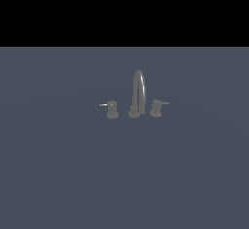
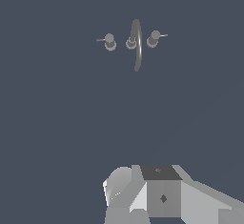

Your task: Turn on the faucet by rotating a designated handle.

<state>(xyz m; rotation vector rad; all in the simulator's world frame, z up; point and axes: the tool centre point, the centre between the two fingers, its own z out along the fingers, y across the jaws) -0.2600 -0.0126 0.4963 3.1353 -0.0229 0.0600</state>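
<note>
**Faucet stands alone on a plain blue-grey surface, arm well away**

Faucet [image 1: 138,96] sits near the middle of the exterior view, a small dull-grey set on a flat blue-grey surface [image 1: 58,174]. Its tall arched spout [image 1: 139,84] rises from a round base, with a short knob on either side. The handle [image 1: 156,107] stands at 3 o'clock from the spout base, just beside it, its thin pale lever pointing toward the exterior view's right. The twin knob [image 1: 112,109] stands at 9 o'clock, its lever pointing toward the exterior view's left.

No brand, label or writing can be read on any part.

Nothing lies between the knobs and the spout, and nothing blocks the handle. In the wrist view the whole set is well apart from the arm's pale grey body [image 2: 162,194]; the handle [image 2: 153,39] shows there beside the spout's arch [image 2: 137,46]. The gripper's fingers are not visible in either view, so I cannot tell whether the claw is spread or pressed together.
</note>
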